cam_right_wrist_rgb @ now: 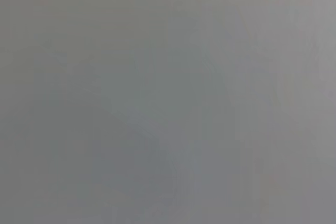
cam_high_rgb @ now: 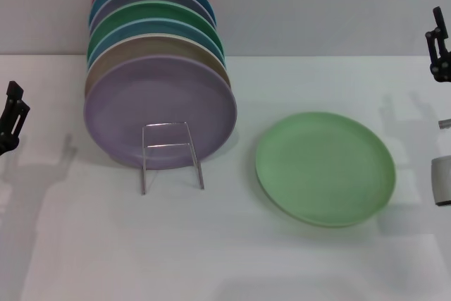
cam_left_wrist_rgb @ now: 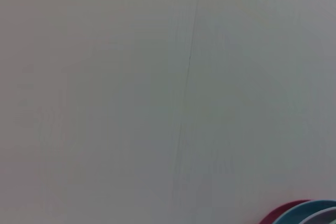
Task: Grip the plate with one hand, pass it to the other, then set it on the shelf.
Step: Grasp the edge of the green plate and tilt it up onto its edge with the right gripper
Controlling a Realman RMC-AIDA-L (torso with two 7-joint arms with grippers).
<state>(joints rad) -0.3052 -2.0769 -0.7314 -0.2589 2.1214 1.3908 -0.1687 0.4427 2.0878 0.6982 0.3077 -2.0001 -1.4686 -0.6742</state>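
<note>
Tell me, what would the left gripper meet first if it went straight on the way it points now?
Probably only the pale wall: the left wrist view is almost all blank surface, with the racked plates just at one corner. The left gripper sits at the table's left edge; depth is unclear.

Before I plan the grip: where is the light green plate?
In the head view, the light green plate lies flat on the white table, right of centre, beside the wire shelf and its upright plates, nearer the right end effector.

Pastel-green plate (cam_high_rgb: 325,168), silver shelf (cam_high_rgb: 171,154)
</note>
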